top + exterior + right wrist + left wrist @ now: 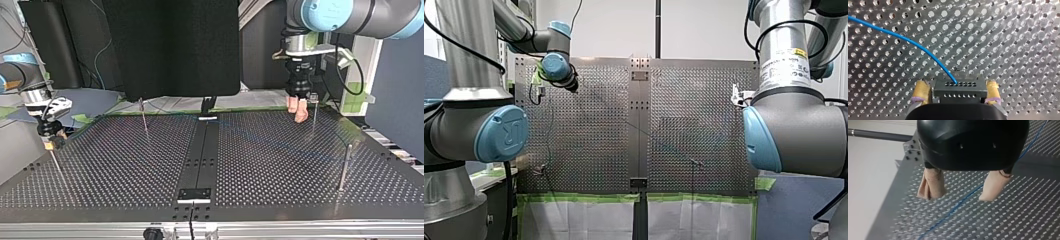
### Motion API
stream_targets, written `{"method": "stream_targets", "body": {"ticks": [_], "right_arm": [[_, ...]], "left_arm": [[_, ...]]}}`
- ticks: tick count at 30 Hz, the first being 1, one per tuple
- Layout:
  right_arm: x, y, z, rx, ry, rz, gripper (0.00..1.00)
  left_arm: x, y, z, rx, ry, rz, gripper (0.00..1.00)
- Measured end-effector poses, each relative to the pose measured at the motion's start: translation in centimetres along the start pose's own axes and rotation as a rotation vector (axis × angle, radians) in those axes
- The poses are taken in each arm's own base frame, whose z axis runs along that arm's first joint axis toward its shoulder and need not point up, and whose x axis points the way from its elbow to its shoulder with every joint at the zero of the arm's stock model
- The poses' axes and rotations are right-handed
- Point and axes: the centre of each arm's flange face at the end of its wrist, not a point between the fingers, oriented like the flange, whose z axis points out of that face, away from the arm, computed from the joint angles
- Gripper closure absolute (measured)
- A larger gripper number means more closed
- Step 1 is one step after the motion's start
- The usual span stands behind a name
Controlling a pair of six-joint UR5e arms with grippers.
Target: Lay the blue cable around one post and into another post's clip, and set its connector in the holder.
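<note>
Entry: cable routing, mid-run pickup. Our left gripper (957, 197) is at the upper right of the top view, just beside a thin post (314, 114). Its beige pads (931, 182) are spread and grasp nothing, with the tips high above the perforated plate (125, 170), one on each side of the blue cable (953, 209). Our right gripper (956, 86) is at the left edge of the top view. Its yellow pads (921, 91) are clamped on the two ends of the black connector (960, 90), and the cable enters the connector's face ahead of them. From there the cable arcs away from the connector and runs slack and diagonally across the plate to our left gripper. We judge the step in hand to be taking the cable mid-run so it can be led round the nearby post. To do it well, we should centre the strand between the beige pads before closing. We should close only enough to guide it, so that it can slide rather than kink. We should come down low, so the loop seats at the post's foot and does not ride up. Our right arm should hold the connector steady and feed slack towards the post, never pulling against the wrap. We cannot make out which post carries the clip or where the holder is at this scale, so both need confirming before we commit to a path.
</note>
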Motion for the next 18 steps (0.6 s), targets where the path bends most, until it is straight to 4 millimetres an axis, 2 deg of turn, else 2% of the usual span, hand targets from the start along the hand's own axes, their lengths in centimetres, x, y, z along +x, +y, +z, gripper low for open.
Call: {"method": "stream_targets", "body": {"ticks": [9, 18], "right_arm": [[0.0, 0.0, -0.1, -0.001, -0.004, -0.004, 0.05], [-0.1, 0.0, -0.1, -0.001, -0.007, -0.009, 0.05]], "left_arm": [[5.7, -1.4, -1.1, -0.005, 0.066, -0.048, 0.0], [12.5, -2.6, -3.6, -0.016, 0.145, 0.013, 0.0]]}}
